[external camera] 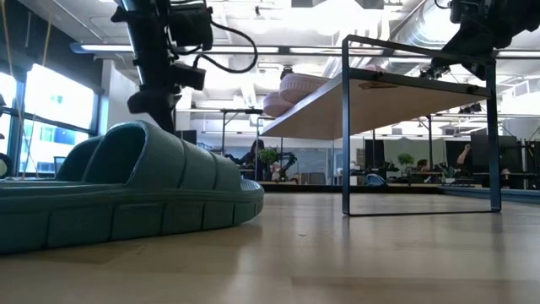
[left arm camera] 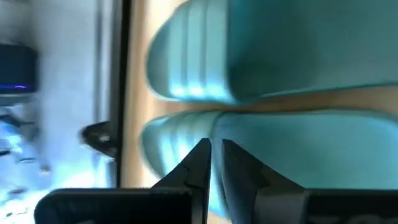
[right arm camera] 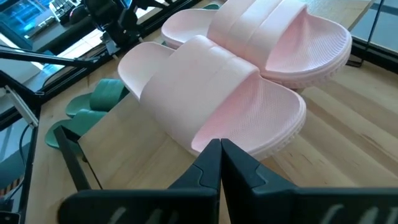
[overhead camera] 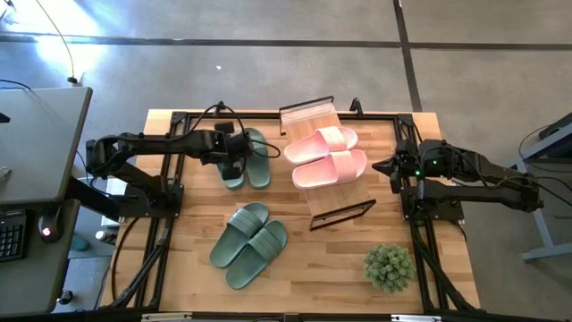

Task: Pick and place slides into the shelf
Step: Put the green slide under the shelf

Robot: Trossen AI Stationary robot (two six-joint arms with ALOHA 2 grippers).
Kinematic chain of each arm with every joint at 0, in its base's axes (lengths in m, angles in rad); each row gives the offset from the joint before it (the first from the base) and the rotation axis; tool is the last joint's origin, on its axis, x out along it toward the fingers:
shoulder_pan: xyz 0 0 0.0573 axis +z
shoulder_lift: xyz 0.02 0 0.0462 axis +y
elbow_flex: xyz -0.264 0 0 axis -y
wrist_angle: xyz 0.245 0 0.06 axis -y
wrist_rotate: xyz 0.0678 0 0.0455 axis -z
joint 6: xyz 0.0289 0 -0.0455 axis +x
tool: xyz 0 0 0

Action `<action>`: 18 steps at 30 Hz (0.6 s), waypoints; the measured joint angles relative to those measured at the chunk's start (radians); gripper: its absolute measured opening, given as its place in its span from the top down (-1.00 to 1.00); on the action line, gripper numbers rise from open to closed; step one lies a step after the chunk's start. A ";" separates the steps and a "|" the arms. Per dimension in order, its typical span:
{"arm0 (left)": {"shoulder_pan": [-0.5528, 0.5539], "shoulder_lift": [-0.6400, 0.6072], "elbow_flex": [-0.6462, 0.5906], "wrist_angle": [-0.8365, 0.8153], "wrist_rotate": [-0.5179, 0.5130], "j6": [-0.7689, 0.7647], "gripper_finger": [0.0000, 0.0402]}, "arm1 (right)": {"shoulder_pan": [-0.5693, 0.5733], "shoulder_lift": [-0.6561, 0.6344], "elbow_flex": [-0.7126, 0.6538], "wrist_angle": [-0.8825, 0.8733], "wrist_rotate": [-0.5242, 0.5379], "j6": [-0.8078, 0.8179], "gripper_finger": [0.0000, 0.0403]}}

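Two pale pink slides (overhead camera: 326, 154) lie side by side, soles down, on the shelf's wooden top panel (overhead camera: 308, 114). One sage-green pair (overhead camera: 253, 161) lies on the table at the far left, a second pair (overhead camera: 248, 243) nearer the front. My left gripper (left arm camera: 216, 146) hangs slanting down over the far-left pair, shut to a thin slit, its tips at the strap edge of one green slide (left arm camera: 311, 149). My right gripper (right arm camera: 219, 146) waits shut at the shelf's right side, pointing at the pink slides (right arm camera: 211, 87). My left gripper's fingertips (left arm camera: 202, 152) stand at the ribbed strap's edge (left arm camera: 180, 140) of the green slide, coming from above at a slant. Whether they touch it, I cannot tell.
A small green potted plant (overhead camera: 389, 266) stands at the table's near right corner. The shelf's black frame (overhead camera: 344, 213) stands mid-table between the two arms. In the low view the near green slide (external camera: 126, 186) fills the foreground and hides the left gripper's tips.
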 joint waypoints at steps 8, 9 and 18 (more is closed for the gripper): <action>0.000 0.001 0.000 0.000 0.009 0.136 0.55 | 0.000 0.000 0.000 0.000 0.002 -0.001 1.00; 0.000 0.001 0.000 -0.013 0.009 0.135 0.49 | 0.000 0.000 0.000 0.000 0.008 -0.004 1.00; 0.001 0.041 -0.009 -0.085 -0.017 0.094 0.10 | 0.000 0.000 0.000 0.000 0.027 -0.032 1.00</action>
